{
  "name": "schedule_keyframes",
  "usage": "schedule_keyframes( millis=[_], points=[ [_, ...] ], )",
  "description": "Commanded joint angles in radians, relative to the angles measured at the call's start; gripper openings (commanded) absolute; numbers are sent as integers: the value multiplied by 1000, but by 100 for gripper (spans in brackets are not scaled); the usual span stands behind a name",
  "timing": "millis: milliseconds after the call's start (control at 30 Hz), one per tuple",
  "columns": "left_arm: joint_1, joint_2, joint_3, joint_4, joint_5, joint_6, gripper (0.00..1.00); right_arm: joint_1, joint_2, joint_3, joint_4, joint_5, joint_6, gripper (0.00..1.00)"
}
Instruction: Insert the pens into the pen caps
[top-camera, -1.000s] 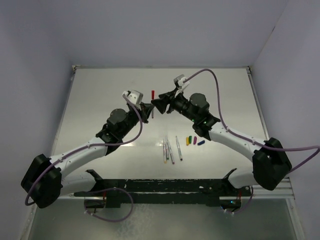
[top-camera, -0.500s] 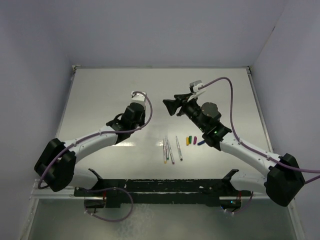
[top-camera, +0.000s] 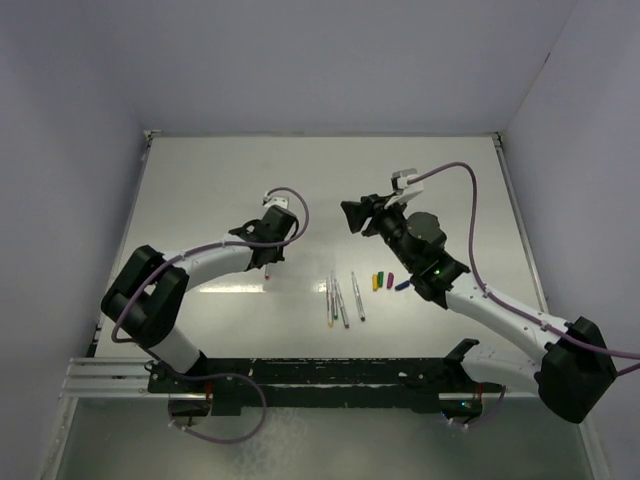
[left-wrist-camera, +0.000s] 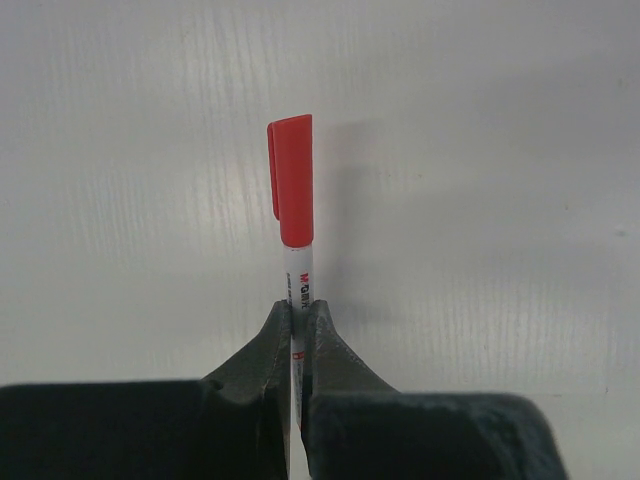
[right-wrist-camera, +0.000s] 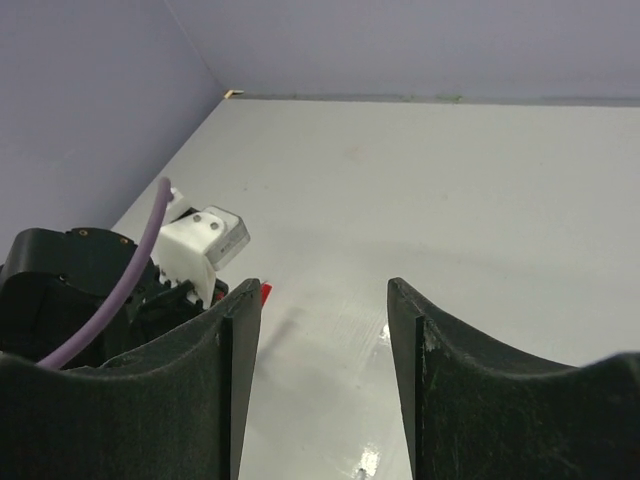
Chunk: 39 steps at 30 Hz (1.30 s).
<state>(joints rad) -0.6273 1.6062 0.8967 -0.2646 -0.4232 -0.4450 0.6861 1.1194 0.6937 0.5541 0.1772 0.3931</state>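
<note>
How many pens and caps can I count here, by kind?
Uncapped pens, lying loose: 4
Loose caps beside them: 4
Red-capped pen in the left end effector: 1
Total: 9

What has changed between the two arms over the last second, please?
The left gripper and right gripper, together at mid-table a second ago, have drawn apart. The left one swung back toward the near left, keeping hold of the pen with its red cap on. The right one pulled away rightward, fingers open and empty. The four loose pens and four loose caps have not moved.
</note>
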Motion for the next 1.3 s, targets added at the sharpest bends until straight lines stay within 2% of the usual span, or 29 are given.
schedule_keyframes(
  millis=[0, 167, 567, 767, 1100, 1267],
  points=[
    [32, 1, 33, 28, -6, -31, 1, -3, -16, -20, 14, 38, 22, 56],
    [67, 37, 47, 50, 2, -19, 2, -2, -2, -25, 15, 33, 24, 58],
    [107, 159, 118, 64, 23, 9, 13, -3, -5, -46, 20, 34, 28, 58],
    [112, 158, 127, 50, 22, 8, 22, -3, -6, -48, 22, 40, 27, 58],
    [112, 37, 145, 41, -5, 15, 27, -3, 1, -48, 17, 93, 24, 63],
    [110, -73, 120, 33, 41, 16, 27, -3, -12, -53, -22, 151, 7, 65]
  ],
)
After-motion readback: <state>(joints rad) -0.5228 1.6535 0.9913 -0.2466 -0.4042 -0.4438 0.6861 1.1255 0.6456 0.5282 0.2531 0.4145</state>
